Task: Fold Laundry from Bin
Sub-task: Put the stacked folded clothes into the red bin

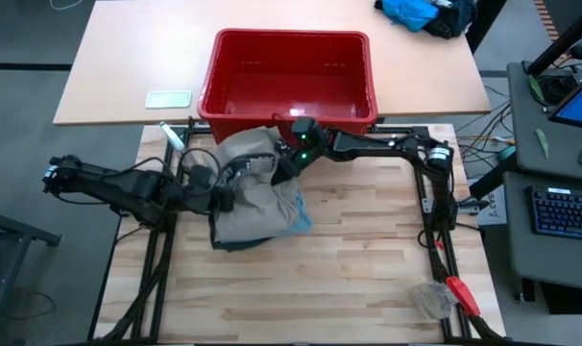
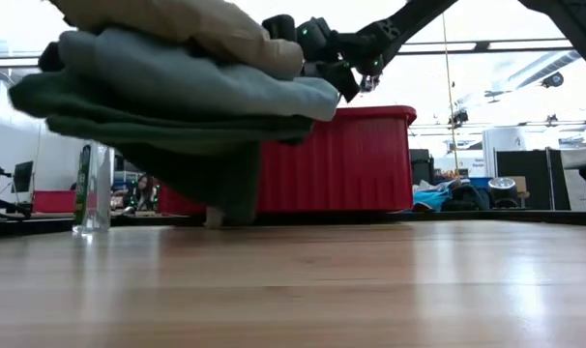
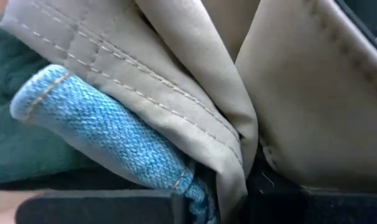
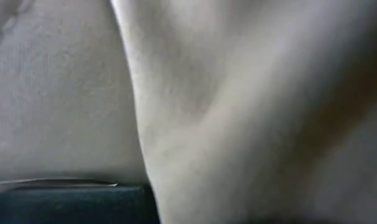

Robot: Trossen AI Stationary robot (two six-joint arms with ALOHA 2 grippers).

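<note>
Laundry hangs as one bundle between the two arms, lifted off the wooden bench just in front of the bin. From above the top layer is a khaki-taupe piece, with a strip of light blue denim peeking out at the bundle's right edge and a dark green edge at its lower left. From bench height the bundle is stacked: khaki on top, green shorts beneath, and one dark fold drooping down until it touches or nearly touches the bench.

Left gripper has its fingers closed narrow on the bundle's left side; its wrist camera is pressed right up to stitched khaki cloth, a rolled denim hem and green fabric. Right gripper reaches in from the right and holds the bundle's upper right corner beside the bin's front wall, fingers pinched narrow on the khaki layer; its wrist camera shows nothing but pale cloth close up.

Bin is red and looks empty, standing on the lighter tabletop behind the wooden bench. A pale flat rectangular object lies left of it. A bright blue cloth heap sits at the far right corner. A red-handled tool rests near the bench's front right corner
</note>
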